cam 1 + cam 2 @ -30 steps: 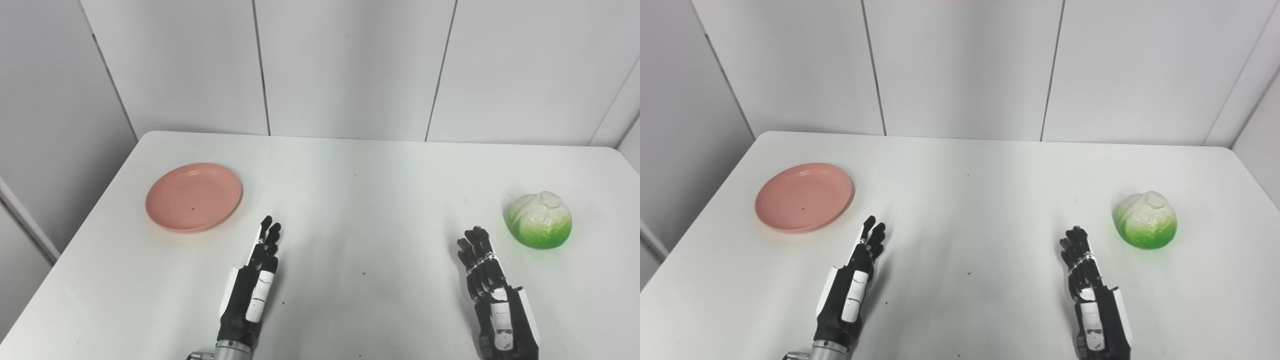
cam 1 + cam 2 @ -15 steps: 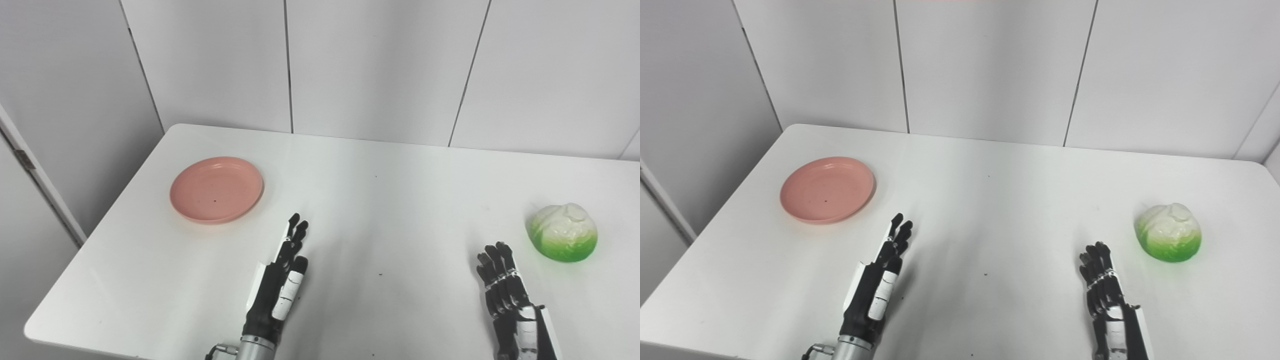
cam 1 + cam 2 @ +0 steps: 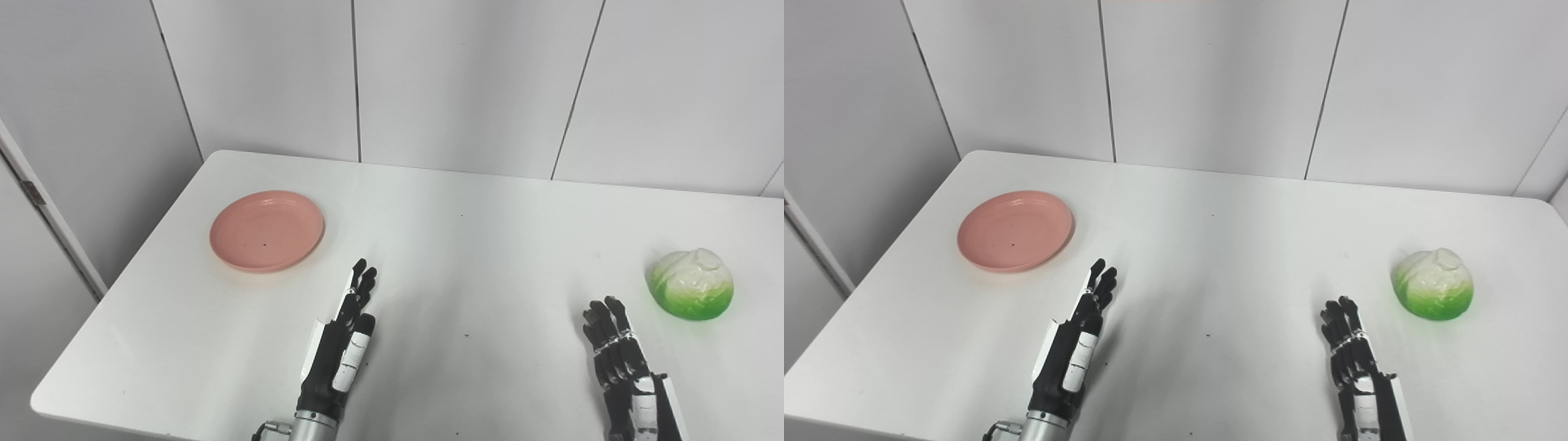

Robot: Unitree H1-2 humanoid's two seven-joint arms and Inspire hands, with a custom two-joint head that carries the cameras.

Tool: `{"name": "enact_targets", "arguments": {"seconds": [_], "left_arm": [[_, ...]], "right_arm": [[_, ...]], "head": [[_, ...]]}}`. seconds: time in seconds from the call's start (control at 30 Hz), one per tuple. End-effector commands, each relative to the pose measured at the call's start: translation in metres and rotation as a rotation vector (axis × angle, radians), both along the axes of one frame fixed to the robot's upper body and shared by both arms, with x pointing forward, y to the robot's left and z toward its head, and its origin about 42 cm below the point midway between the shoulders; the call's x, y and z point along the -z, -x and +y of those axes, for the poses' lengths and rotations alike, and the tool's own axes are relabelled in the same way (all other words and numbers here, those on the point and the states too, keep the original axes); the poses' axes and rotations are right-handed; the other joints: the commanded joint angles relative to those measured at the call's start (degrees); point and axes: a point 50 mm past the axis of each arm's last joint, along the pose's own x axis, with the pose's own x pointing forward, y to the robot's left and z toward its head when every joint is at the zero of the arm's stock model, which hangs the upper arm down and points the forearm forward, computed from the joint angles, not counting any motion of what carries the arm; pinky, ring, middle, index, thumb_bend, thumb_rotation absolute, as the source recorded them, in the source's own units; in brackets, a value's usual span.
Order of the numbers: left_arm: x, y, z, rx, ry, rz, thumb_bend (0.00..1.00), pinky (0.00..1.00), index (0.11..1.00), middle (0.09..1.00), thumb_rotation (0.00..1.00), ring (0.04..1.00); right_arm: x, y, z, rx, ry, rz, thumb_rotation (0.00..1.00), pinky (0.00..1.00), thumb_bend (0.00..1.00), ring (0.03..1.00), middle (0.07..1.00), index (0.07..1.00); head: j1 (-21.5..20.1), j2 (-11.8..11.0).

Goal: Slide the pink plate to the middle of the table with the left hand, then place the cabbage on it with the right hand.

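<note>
Holding nothing, left hand (image 3: 343, 343), right hand (image 3: 621, 361), fingers extended

White table (image 3: 478, 257), pale panelled walls (image 3: 465, 79)

plate (image 3: 266, 230) far left on table (image 3: 465, 257), cabbage (image 3: 692, 292) far right

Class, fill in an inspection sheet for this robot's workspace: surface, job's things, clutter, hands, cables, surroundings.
Surface: white table, a few small dark specks.
Job's things: pink plate at the left side, empty; cabbage at the right side, on the table.
Clutter: nothing seen.
Hands: left hand and right hand both open, holding nothing, touching neither thing.
Cables: a black cable at the left wrist.
Surroundings: white panelled wall behind.
</note>
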Motion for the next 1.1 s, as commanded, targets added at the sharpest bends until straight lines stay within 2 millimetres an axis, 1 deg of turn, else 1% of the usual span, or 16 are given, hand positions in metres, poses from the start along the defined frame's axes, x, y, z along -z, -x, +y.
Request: {"name": "enact_targets", "arguments": {"seconds": [0.0, 0.2, 0.3, 0.33, 0.37, 0.43, 0.5, 0.67, 0.77, 0.9, 0.97, 1.07], "left_arm": [[0.018, 0.039, 0.008, -0.037, 0.020, 0.064, 0.78, 1.00, 1.000, 0.982, 1.00, 0.994], [-0.002, 0.030, 0.013, -0.034, 0.047, 0.008, 0.80, 1.00, 1.000, 0.981, 0.99, 0.979], [-0.019, 0.019, 0.020, -0.027, 0.049, -0.044, 0.84, 1.00, 0.991, 0.978, 0.96, 0.969], [-0.025, 0.015, 0.022, -0.026, 0.046, -0.060, 0.85, 0.97, 0.993, 0.968, 0.96, 0.964], [-0.029, 0.013, 0.024, -0.025, 0.043, -0.072, 0.85, 0.96, 0.996, 0.964, 0.96, 0.964], [-0.041, 0.005, 0.030, -0.019, 0.050, -0.104, 0.86, 0.97, 0.996, 0.961, 0.95, 0.967], [-0.057, -0.004, 0.036, -0.012, 0.062, -0.127, 0.88, 0.95, 0.968, 0.946, 0.92, 0.955], [-0.090, -0.025, 0.051, -0.016, 0.044, -0.171, 0.91, 0.90, 0.937, 0.930, 0.88, 0.932], [-0.106, -0.034, 0.056, -0.018, 0.034, -0.179, 0.94, 0.86, 0.936, 0.927, 0.86, 0.919], [-0.133, -0.048, 0.064, 0.009, 0.072, -0.172, 0.97, 0.88, 0.936, 0.937, 0.79, 0.939], [-0.148, -0.057, 0.070, 0.004, 0.070, -0.180, 0.98, 0.87, 0.928, 0.933, 0.77, 0.937], [-0.168, -0.068, 0.082, 0.004, 0.048, -0.188, 0.96, 0.86, 0.926, 0.938, 0.77, 0.946]], "right_arm": [[0.041, 0.008, -0.029, 0.045, 0.052, 0.195, 0.96, 0.99, 0.86, 0.957, 0.945, 0.961], [0.046, 0.008, -0.028, 0.044, 0.056, 0.201, 0.96, 0.98, 0.86, 0.958, 0.940, 0.957], [0.047, 0.008, -0.027, 0.045, 0.057, 0.204, 0.96, 0.98, 0.87, 0.956, 0.938, 0.956], [0.048, 0.008, -0.026, 0.046, 0.057, 0.205, 0.97, 0.97, 0.87, 0.951, 0.935, 0.955], [0.048, 0.009, -0.025, 0.046, 0.055, 0.205, 0.96, 0.97, 0.86, 0.950, 0.934, 0.955], [0.049, 0.009, -0.024, 0.045, 0.049, 0.207, 0.96, 0.97, 0.86, 0.951, 0.935, 0.955], [0.049, 0.009, -0.023, 0.043, 0.046, 0.205, 0.96, 0.97, 0.86, 0.948, 0.930, 0.951], [0.050, 0.010, -0.021, 0.041, 0.038, 0.207, 0.95, 0.97, 0.86, 0.947, 0.926, 0.947], [0.050, 0.010, -0.020, 0.042, 0.035, 0.207, 0.95, 0.97, 0.87, 0.944, 0.925, 0.947], [0.051, 0.010, -0.019, 0.045, 0.031, 0.208, 0.94, 0.95, 0.88, 0.937, 0.922, 0.941], [0.052, 0.009, -0.018, 0.045, 0.031, 0.210, 0.94, 0.95, 0.88, 0.936, 0.921, 0.938], [0.053, 0.009, -0.018, 0.043, 0.032, 0.214, 0.94, 0.95, 0.89, 0.937, 0.921, 0.937]], "head": [[-0.1, -0.4], [-0.1, -1.4], [0.0, -2.0], [0.0, -2.0], [0.1, -2.3], [0.2, -2.5], [0.2, -2.7], [0.1, -2.9], [0.0, -3.0], [0.0, -3.1], [0.0, -3.2], [0.0, -3.3]]}}
